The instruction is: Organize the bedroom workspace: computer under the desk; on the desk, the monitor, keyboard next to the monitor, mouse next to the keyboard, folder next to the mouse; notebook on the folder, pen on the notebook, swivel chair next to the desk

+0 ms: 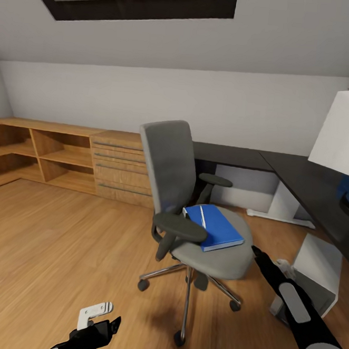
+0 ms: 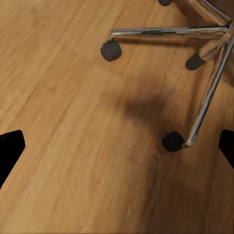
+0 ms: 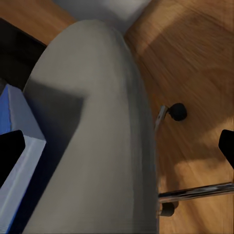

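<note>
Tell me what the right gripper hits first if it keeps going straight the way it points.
Most likely the grey seat of the swivel chair: the right gripper points at its front edge, with the blue folder just beyond. Depth is hard to judge.

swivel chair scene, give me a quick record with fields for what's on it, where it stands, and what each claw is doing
chair: swivel chair, grey seat, chrome base, on the wood floor beside the desk
on seat: blue folder lying flat, thin white pen on top
left claw: left claw open, low over the floor near the chair's castors, holding nothing
right claw: right claw open, at the seat's edge near the folder, not touching it
monitor: white back of the monitor over the desk
</note>
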Controlling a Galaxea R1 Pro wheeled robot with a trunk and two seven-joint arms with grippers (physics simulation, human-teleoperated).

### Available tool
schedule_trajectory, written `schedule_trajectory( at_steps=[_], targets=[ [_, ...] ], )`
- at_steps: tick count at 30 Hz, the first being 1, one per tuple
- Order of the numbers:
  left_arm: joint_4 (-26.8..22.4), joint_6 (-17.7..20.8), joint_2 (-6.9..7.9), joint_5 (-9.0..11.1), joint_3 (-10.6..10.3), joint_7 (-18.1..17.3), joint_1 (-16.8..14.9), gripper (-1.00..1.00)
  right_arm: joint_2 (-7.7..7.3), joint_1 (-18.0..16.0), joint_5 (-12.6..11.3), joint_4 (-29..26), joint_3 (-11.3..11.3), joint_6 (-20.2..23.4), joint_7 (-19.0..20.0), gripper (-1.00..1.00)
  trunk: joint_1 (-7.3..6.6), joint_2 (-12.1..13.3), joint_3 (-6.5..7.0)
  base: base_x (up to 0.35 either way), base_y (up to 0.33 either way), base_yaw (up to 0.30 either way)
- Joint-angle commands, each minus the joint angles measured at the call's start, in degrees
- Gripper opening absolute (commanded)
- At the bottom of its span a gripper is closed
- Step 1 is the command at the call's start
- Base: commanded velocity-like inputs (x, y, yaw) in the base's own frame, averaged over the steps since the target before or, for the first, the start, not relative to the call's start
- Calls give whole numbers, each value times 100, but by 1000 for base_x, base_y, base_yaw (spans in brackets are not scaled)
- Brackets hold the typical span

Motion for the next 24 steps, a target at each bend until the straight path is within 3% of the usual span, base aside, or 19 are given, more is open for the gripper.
schedule_trajectory(
  at_steps=[1, 13, 24],
  targets=[
    [-9, 14, -1, 61, -5, 50, 0, 100, -3, -2, -48, 9, -15, 38, 14, 100, 2, -2, -5, 266, 0, 0],
    [-59, 8, -64, 48, 18, 53, 0, 100, 44, 7, -45, 278, -26, -33, 7, 100, 2, -2, -5, 43, 0, 0],
    [-61, 12, -4, 54, 6, 50, 0, 100, 0, 7, -52, 377, -25, -39, 31, 100, 2, -2, -5, 0, 0, 0]
  ],
)
